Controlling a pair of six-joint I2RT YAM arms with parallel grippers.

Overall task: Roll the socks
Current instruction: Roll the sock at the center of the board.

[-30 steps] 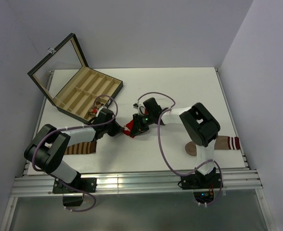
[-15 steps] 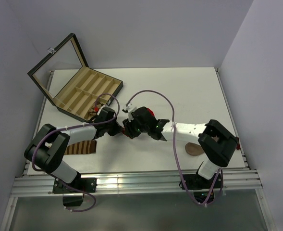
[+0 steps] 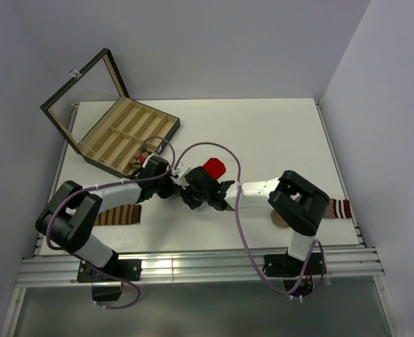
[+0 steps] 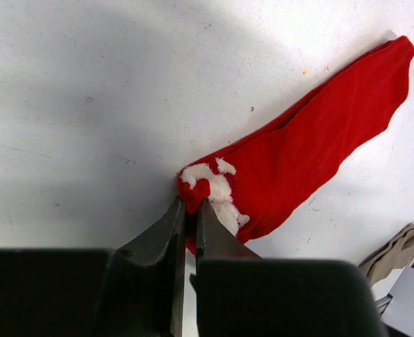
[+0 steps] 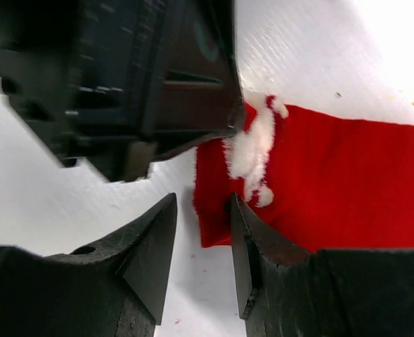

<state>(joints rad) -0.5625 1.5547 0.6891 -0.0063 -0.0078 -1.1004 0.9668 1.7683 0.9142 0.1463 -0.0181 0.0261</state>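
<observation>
**Red sock pinned by its cuff at mid-table**

Nearest, a ring-striped sock (image 3: 119,215) lies by the left arm and another sock (image 3: 333,208) lies off to the right; neither is being handled. Beyond them, at mid-table, the left gripper (image 4: 190,219) is pinched tight on the white-cuff corner of the red sock (image 4: 312,140), which lies flat with its toe pointing far and right. The right gripper (image 5: 201,242) stands parted just beside that same corner, with the sock's end between its jaws. The sock looks light, thin and limp (likely to bunch or slide rather than turn over cleanly), so I judge the cuff edge the place to take hold, catching both layers. Farthest left sits the open compartment box (image 3: 122,133).
</observation>
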